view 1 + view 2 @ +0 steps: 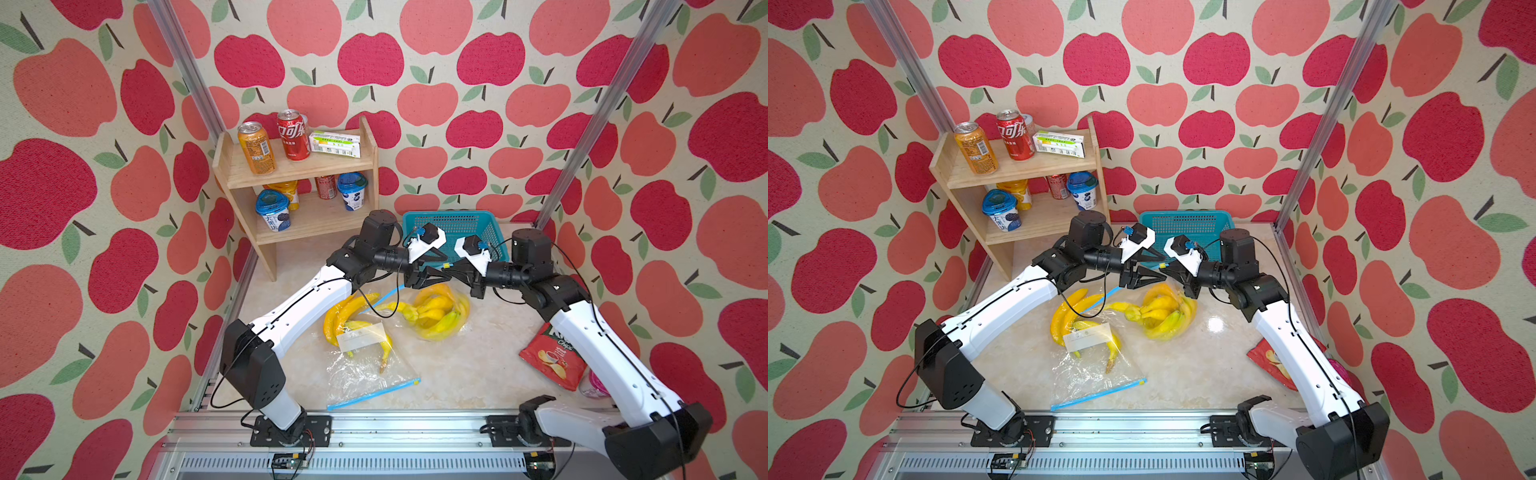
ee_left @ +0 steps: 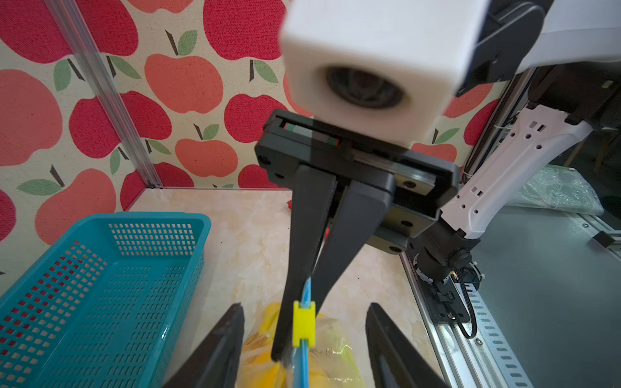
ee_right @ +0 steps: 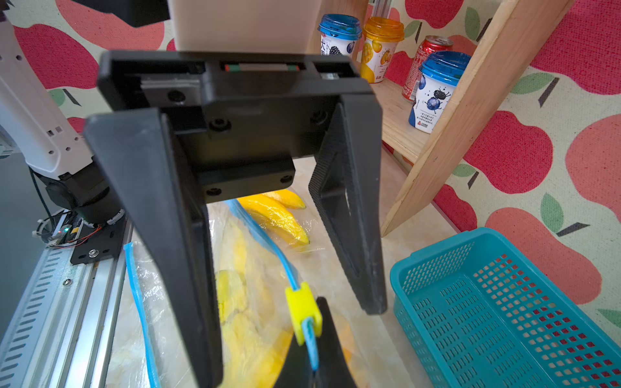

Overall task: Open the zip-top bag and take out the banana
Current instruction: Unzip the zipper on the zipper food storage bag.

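A clear zip-top bag [image 1: 453,301] holding a bunch of yellow bananas [image 1: 438,318] lies mid-table, and its blue zip strip [image 3: 265,242] is lifted at one end. My right gripper [image 1: 453,272] is shut on that end of the strip [image 2: 306,289], just past the yellow slider [image 2: 304,324]. My left gripper [image 2: 304,339] faces it, open, with one finger [image 3: 168,242] on each side of the slider [image 3: 302,312] and not touching it. In both top views the two grippers meet tip to tip above the bag [image 1: 1169,307].
A second clear bag [image 1: 365,370] with loose bananas [image 1: 345,316] and a white label lies nearer the front. A teal basket [image 1: 459,222] stands right behind the grippers. A wooden shelf [image 1: 299,174] with cans and cups is at back left. A red chips bag [image 1: 548,357] lies under the right arm.
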Controlling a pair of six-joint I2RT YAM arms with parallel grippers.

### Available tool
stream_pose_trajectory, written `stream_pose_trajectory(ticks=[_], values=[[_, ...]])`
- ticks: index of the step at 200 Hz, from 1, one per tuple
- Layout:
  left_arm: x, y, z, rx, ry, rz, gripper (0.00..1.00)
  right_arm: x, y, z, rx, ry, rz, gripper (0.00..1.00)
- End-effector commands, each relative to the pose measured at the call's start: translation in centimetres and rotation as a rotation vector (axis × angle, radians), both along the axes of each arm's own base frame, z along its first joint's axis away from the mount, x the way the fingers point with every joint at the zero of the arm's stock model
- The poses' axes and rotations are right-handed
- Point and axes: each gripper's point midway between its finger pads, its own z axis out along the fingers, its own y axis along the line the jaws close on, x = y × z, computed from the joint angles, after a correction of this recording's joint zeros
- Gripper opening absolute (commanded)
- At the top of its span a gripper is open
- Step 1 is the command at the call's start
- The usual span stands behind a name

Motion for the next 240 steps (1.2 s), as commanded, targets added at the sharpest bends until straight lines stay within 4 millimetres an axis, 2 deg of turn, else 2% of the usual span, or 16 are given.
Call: stream_pose_trajectory(ticks=[1,55,80,107,189,240], values=[[-0.44,-0.30,1.97,-0.038,-0.017,-0.022,0.59,-0.81,0.16,1.85,0.031,-0.032,0.022,0.00],[-0.51,-0.02,2.30,-0.042,-0.033,-0.004,0.50,-0.67,0.19,1.59,0.027,-0.030,0.019,0.00],[-0.70,-0.02,2.22,-0.038,-0.033,-0.007,0.49,-0.63,0.18,1.56,0.026,-0.032,0.017,0.00],[-0.51,0.01,2.13,-0.035,-0.040,0.004,0.40,-0.59,0.11,1.58,0.024,-0.032,0.012,0.00],[-0.45,0.33,2.68,-0.037,-0.063,0.027,0.40,-0.48,0.10,1.25,0.015,-0.025,0.008,0.00],[-0.25,0.09,2.25,-0.030,-0.048,0.025,0.35,-0.52,-0.01,1.44,0.015,-0.034,0.002,0.00]])
